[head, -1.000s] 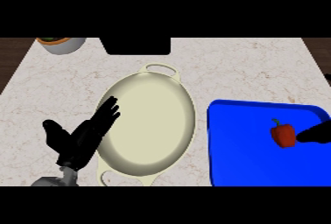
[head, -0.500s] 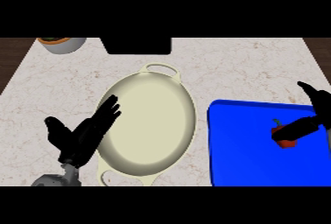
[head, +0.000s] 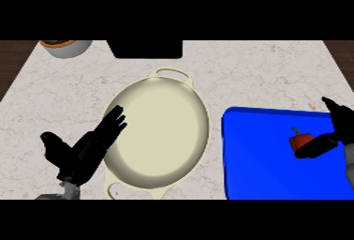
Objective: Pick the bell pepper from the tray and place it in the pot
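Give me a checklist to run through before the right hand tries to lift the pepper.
1. The pepper lies on the tray: ok, near the middle of its width.
2. The right hand is at the pepper: ok, part of it lies against the pepper's lower right side.
3. Its fingers are curled round the pepper: not ok, they stand straight.
4. The pot has room: ok, nothing shows inside.
5. The left hand is clear of the pot: cannot tell, its open fingers overlap the left rim.

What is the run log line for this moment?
phase: reach | right hand: open, beside bell pepper | bell pepper: on tray | pot: without pepper | left hand: open, at pot's left rim
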Action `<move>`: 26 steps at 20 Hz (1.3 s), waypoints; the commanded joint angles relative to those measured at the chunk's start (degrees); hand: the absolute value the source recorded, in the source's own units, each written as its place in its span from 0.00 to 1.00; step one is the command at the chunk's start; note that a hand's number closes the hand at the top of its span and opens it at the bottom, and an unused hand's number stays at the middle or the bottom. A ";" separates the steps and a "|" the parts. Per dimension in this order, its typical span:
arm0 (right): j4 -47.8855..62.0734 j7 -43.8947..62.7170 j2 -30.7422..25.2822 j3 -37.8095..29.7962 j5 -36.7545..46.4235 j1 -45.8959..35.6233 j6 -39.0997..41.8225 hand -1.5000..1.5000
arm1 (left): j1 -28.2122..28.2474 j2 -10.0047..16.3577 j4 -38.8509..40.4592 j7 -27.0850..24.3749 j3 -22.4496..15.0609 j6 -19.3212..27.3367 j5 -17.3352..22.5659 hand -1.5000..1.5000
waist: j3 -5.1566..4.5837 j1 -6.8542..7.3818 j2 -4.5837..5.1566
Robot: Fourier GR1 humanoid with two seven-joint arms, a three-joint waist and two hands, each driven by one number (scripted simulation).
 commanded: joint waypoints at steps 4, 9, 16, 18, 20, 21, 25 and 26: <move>6.29 -3.85 2.41 -2.42 3.51 1.01 2.46 0.00 | 0.97 -2.20 -1.68 0.43 -0.37 0.28 -2.78 0.50 | 0.01 0.10 0.04; -0.62 -1.80 5.93 -2.34 6.98 7.50 2.04 0.00 | -2.40 -3.94 3.47 0.17 1.89 -1.19 -2.85 0.50 | -0.01 -0.31 -0.01; 4.41 -6.42 7.47 -6.31 10.10 6.68 3.67 0.00 | -1.71 -2.68 2.25 1.43 5.46 -4.32 -2.23 0.50 | -0.01 -0.21 0.00; 8.94 -6.19 6.82 -8.35 9.59 0.10 7.19 0.00 | 3.26 -4.05 -4.29 3.46 2.73 -2.22 -3.78 0.50 | 0.00 0.11 -0.01; 13.29 -6.69 9.70 -7.27 11.84 -2.21 5.90 0.00 | -0.65 -3.80 1.25 1.51 5.62 -4.51 -2.60 0.50 | 0.00 0.11 0.05; 16.28 -11.99 9.39 -7.69 13.54 0.44 2.50 0.00 | -2.93 -5.45 0.86 3.67 3.75 -1.91 -5.10 0.50 | 0.01 0.01 0.05; 14.04 -11.06 11.83 -8.21 15.54 2.55 1.74 0.00 | -0.72 -6.07 -1.91 4.76 3.73 -3.14 -4.50 0.50 | 0.00 -0.01 0.00; 13.67 -10.61 11.17 -7.54 15.15 2.62 3.21 0.00 | -0.04 -8.49 5.10 -3.50 1.64 -2.15 -9.12 0.50 | -0.01 -0.10 0.03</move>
